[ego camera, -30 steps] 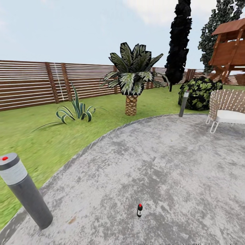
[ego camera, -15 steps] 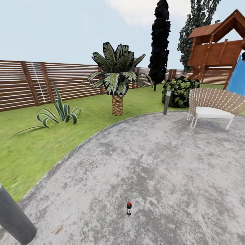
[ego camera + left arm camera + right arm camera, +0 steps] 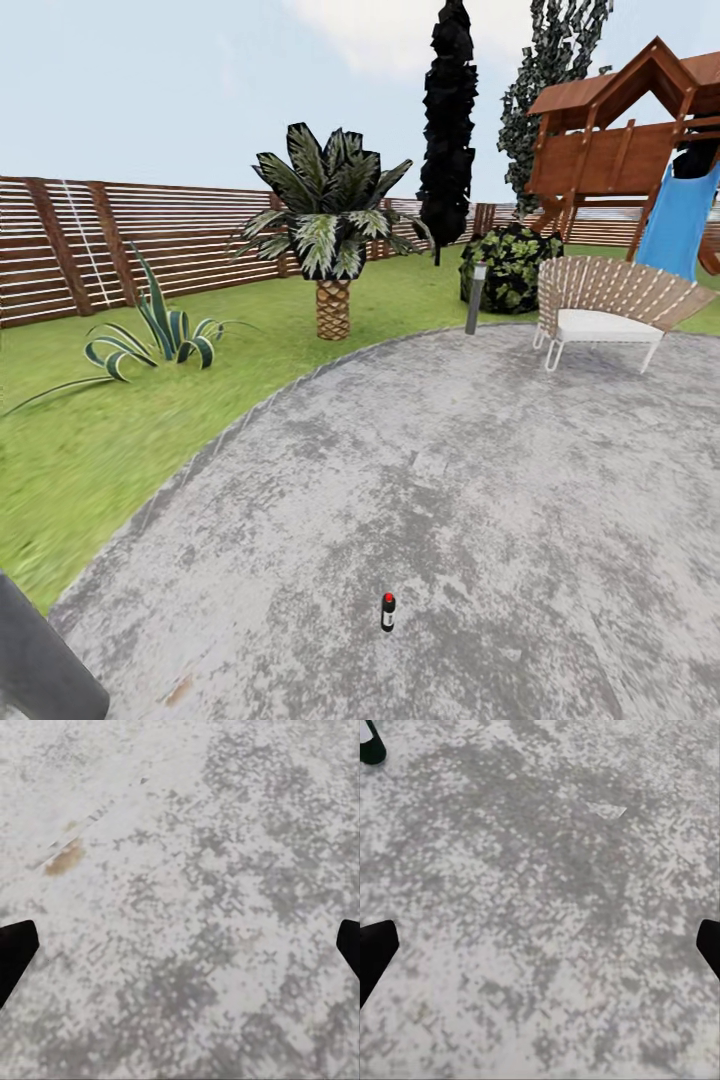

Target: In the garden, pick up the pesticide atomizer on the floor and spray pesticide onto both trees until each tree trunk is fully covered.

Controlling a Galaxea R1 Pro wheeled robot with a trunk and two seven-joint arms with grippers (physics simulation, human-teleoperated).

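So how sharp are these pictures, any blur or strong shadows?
Head view: flat, even daylight, no strong shadows; the small bottle on the paving is tiny and soft-edged, and the grass smears. Both wrist views: the paving looks grainy, pixelated.

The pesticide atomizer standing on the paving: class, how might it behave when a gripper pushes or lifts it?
The pesticide atomizer stands upright, slim and tall for its base, so a sideways nudge would probably tip it. If round, it may roll on the flat floor. It looks small, likely light and rigid.
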